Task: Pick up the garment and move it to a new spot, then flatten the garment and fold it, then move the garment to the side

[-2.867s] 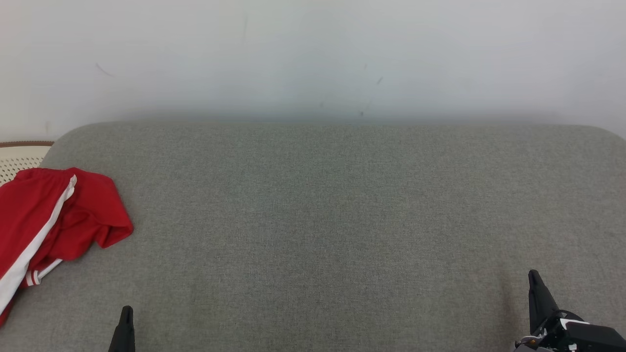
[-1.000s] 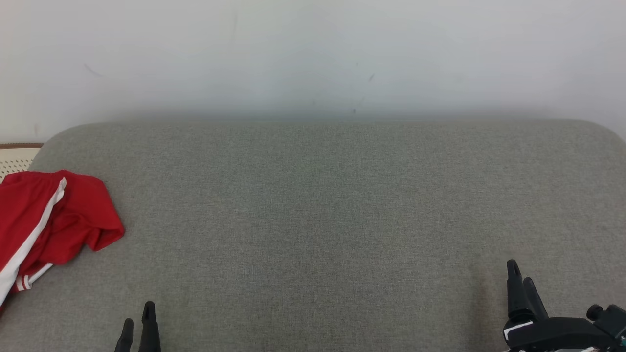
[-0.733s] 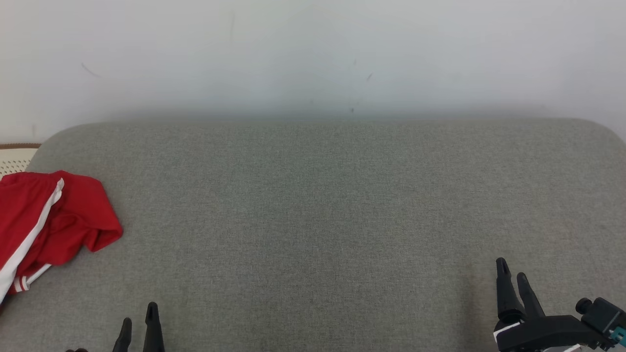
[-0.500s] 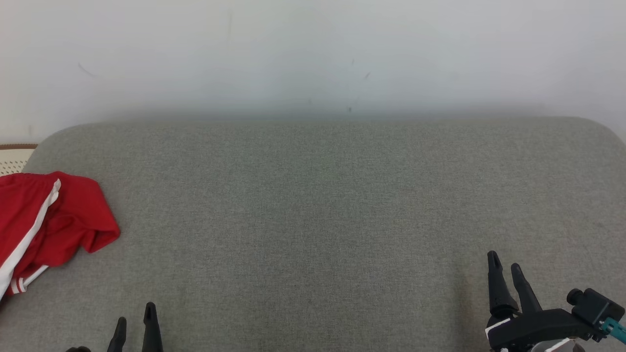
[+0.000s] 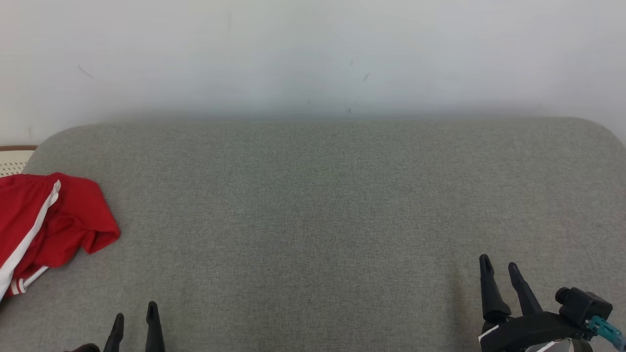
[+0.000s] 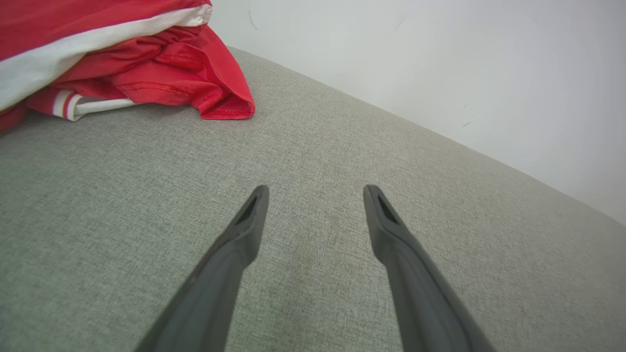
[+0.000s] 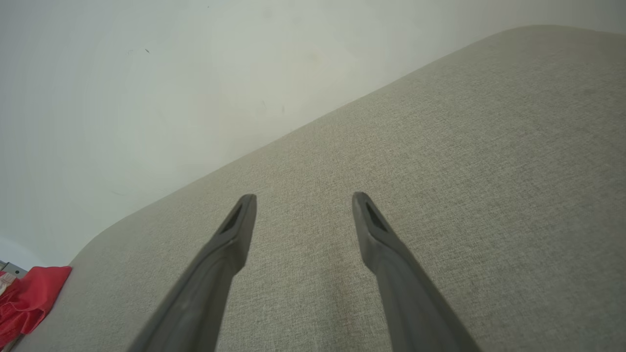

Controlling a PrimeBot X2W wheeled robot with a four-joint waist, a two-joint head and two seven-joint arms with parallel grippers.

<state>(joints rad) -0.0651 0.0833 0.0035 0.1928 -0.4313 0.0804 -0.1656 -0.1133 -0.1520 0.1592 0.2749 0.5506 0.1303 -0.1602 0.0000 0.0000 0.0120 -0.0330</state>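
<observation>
The garment is red with white stripes and lies crumpled at the far left edge of the grey cushion. It also appears in the left wrist view, where the garment sits up and to the left of my fingers, and as a small red patch in the right wrist view. My left gripper is open at the lower left, to the right of and nearer than the garment, holding nothing. My right gripper is open at the lower right, far from the garment, with nothing between its fingers.
A pale wall runs close behind the cushion. A woven, cream-coloured piece with a brown rim shows past the cushion's left end, behind the garment. The cushion's rounded corners mark its far edge.
The head view has drifted slightly, so the garment sits a little further left. My right gripper has moved left and turned, both fingers now showing apart. My left fingertips have shifted slightly.
</observation>
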